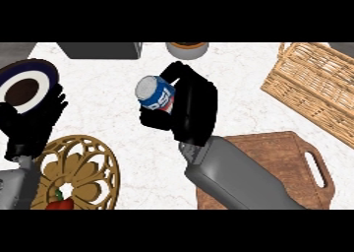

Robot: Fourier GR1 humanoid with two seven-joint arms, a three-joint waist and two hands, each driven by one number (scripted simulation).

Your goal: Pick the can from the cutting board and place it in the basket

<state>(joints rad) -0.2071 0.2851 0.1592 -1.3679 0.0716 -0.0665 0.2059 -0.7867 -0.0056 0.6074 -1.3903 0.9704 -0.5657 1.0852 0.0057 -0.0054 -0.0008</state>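
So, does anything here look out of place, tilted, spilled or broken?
Nothing looks spilled or broken. The can is tilted, but only because the right hand holds it, to the left of the cutting board and the basket. The left hand rests open beside the plate.

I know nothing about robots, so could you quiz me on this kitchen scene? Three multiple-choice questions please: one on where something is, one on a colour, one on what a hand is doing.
1. Where is the basket?
A. upper right
B. lower left
C. centre

2. What colour is the can?
A. green
B. blue
C. yellow

3. What is the right hand doing?
A. resting open
B. pressing the cutting board
C. holding the can

Answers:
1. A, the wicker basket lies at the upper right.
2. B, its body is blue with a silver top.
3. C, its fingers curl round the can.
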